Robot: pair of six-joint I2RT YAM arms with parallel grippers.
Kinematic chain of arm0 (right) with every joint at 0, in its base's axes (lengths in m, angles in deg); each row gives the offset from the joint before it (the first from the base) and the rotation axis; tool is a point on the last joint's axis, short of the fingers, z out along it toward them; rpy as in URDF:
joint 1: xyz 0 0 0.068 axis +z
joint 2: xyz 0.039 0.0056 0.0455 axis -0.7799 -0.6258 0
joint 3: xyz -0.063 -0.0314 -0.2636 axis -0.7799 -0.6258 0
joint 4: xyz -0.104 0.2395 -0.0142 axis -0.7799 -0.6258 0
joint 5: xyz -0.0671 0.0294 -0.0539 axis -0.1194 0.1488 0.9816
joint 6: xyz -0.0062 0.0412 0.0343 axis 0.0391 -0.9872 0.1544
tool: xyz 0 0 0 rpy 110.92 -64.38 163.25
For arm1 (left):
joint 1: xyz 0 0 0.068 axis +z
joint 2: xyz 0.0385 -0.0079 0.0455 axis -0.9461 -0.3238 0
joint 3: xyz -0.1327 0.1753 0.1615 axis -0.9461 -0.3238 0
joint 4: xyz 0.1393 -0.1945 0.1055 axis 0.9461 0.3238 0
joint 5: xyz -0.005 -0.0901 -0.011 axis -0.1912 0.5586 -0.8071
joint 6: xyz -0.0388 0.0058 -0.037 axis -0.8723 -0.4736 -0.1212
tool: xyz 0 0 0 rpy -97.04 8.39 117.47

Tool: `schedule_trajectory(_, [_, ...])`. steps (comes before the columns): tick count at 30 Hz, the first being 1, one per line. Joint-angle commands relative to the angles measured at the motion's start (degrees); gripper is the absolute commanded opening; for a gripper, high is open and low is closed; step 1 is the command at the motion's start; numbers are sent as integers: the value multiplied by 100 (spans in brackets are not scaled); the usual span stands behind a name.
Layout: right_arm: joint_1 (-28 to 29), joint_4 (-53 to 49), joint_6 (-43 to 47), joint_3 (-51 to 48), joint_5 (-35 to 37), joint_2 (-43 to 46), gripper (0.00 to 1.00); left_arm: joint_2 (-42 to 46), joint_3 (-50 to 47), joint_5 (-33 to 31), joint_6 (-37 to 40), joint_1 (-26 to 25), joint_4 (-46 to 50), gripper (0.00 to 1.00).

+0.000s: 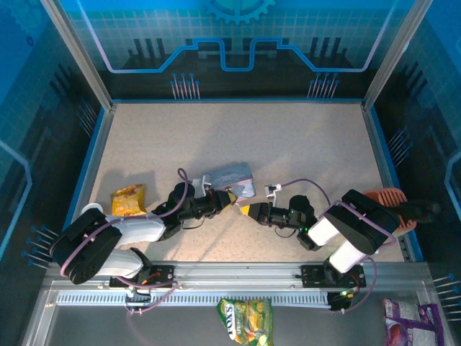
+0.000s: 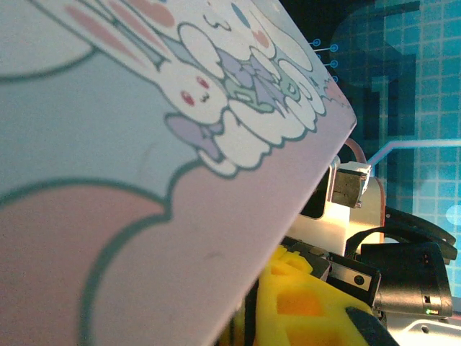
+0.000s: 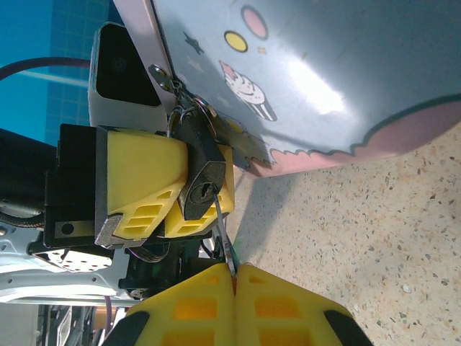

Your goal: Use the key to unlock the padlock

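Left end effector (image 1: 227,197): nearly closed. Its yellow pads (image 3: 137,184) sit on either side of the padlock (image 3: 202,180) and clamp the dark body, with the keyhole (image 3: 204,191) facing the opposite arm. The padlock hangs at the edge of a cartoon-printed tin (image 3: 324,79). The tin rests tilted on the worktop (image 1: 288,137), just behind the point where the two end effectors meet tip to tip in the top view. The shackle (image 3: 186,115) runs from the body up to the tin's edge. In the right wrist view it appears seated in the body, so the lock is judged not yet open.

Right end effector (image 3: 234,272): fully closed, pads pressed flat together on the key (image 3: 220,227). A thin blade protrudes from between the pads and rises to the padlock, and its tip meets the keyhole. How deep the blade sits cannot be determined, as the tip merges with the slot.

Task status, as judged from the present state:

1. Padlock secured by the left end effector: done.
2. Key gripped by the right end effector: done.
3. Blade brought to the keyhole: done, or nearly so.
4. Full insertion: unconfirmed.
5. Turning the key: outstanding.
6. Release of the shackle: outstanding.
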Motion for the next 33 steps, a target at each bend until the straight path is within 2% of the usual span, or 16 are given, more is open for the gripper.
schedule_trajectory(1, [63, 253, 88, 8, 94, 71, 0, -15, 24, 141, 11, -1, -436, 0])
schedule_trajectory(11, [67, 110, 131, 0, 165, 245, 0, -7, 4, 107, 92, -10, -353, 0])
schedule_trajectory(21, [67, -455, 315, 109, 200, 510, 0, 80, -13, 132, 54, -7, -333, 0])
schedule_trajectory(33, [50, -147, 165, 260, 158, 258, 0, 134, 2, 306, 71, -76, -484, 0])
